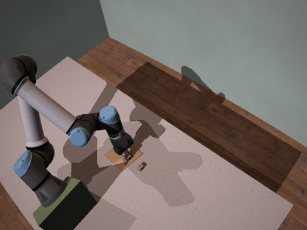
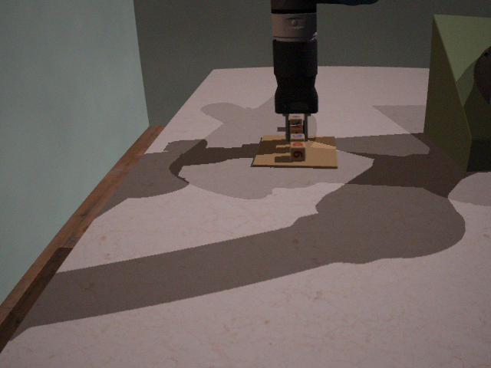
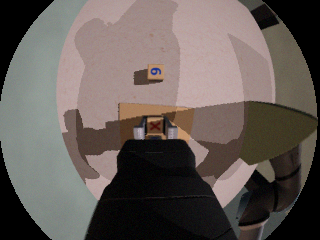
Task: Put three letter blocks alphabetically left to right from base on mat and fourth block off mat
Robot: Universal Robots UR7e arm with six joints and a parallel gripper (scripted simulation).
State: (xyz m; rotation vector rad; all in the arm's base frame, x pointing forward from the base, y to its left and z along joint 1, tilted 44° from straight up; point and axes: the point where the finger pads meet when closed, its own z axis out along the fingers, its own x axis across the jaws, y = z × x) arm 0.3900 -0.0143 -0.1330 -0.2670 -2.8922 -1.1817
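My gripper (image 1: 127,156) (image 2: 296,133) (image 3: 155,121) stands upright over the tan mat (image 1: 118,162) (image 2: 321,156) (image 3: 129,112). It is shut on a wooden block with a red X (image 3: 155,126) on top, low over the mat. A block with a blue 9 or 6 (image 1: 141,166) (image 3: 155,72) on top lies off the mat, on the table to the right as seen from the base. In the exterior view several block faces line up below the fingers. The nearest block (image 2: 298,152) shows a red figure on its side. The other letter blocks are hidden by the gripper body.
The robot's green pedestal (image 1: 64,211) (image 2: 452,99) stands near the mat, on the base side. The arm's elbow and wrist hang over the table behind the mat. The table's edge (image 2: 119,170) drops to a wooden floor.
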